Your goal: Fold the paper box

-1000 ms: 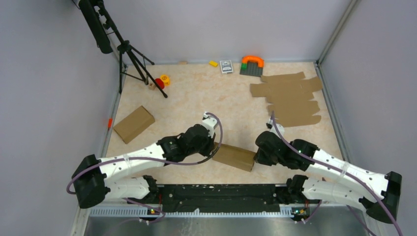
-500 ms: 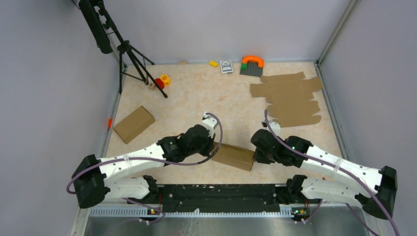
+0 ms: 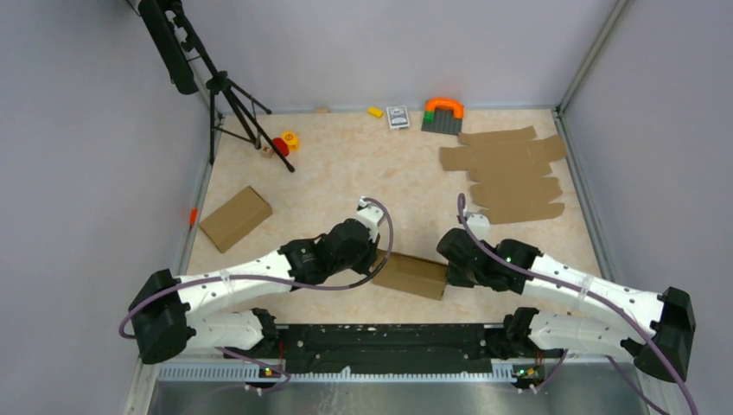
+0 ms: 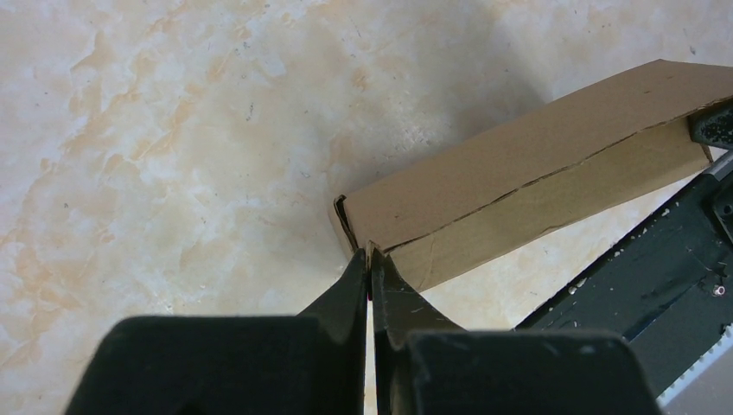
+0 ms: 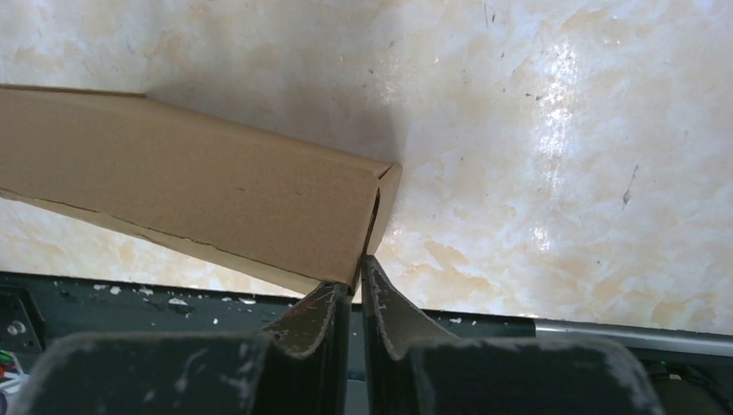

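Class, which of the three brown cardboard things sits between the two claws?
The long paper box in the near middle; the closed box lies far left, the flat sheets far right.

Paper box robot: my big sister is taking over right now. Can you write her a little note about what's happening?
Left gripper: shut, tips against the near left corner of the paper box. I can't tell if it actually pinches cardboard.
Right gripper: shut on the box's right-end corner edge.
Where: the box lies between the two grippers, near the front edge of the table. The spare flat sheets are at the far right.
Done: the box looks partly folded into a shallow shape, its edges still open.
Left: probably press the long front seam flush, then let go.
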